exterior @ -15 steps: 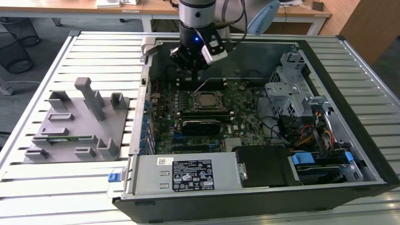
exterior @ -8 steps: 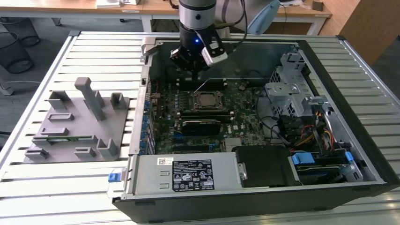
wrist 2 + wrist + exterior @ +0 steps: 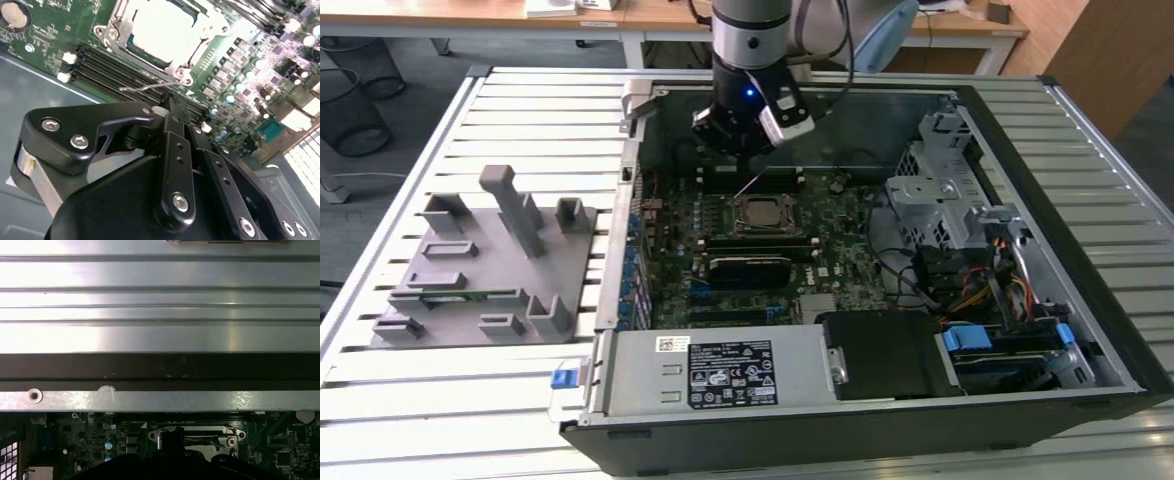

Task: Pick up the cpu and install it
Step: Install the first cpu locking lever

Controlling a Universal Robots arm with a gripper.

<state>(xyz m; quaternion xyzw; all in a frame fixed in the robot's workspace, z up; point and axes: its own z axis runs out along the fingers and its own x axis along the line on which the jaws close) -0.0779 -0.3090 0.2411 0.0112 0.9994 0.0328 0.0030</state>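
1. On the exterior view's left lies a grey plastic parts holder (image 3: 474,265) with upright posts, on the slatted metal table (image 3: 400,400).
2. At about three o'clock from it stands the open black computer case (image 3: 881,410); the cpu (image 3: 761,212), a small square chip with pale silvery top, sits in its socket on the green motherboard (image 3: 841,240).
3. The black gripper (image 3: 742,135) hangs at twelve o'clock of the socket, its jaws narrow and holding nothing.
4. I judge the work now concerns the thin wire socket lever (image 3: 150,86); approach it slowly, without side force.
5. The second wrist view shows this lever just beside the fingertips; the exterior view shows the whole layout.
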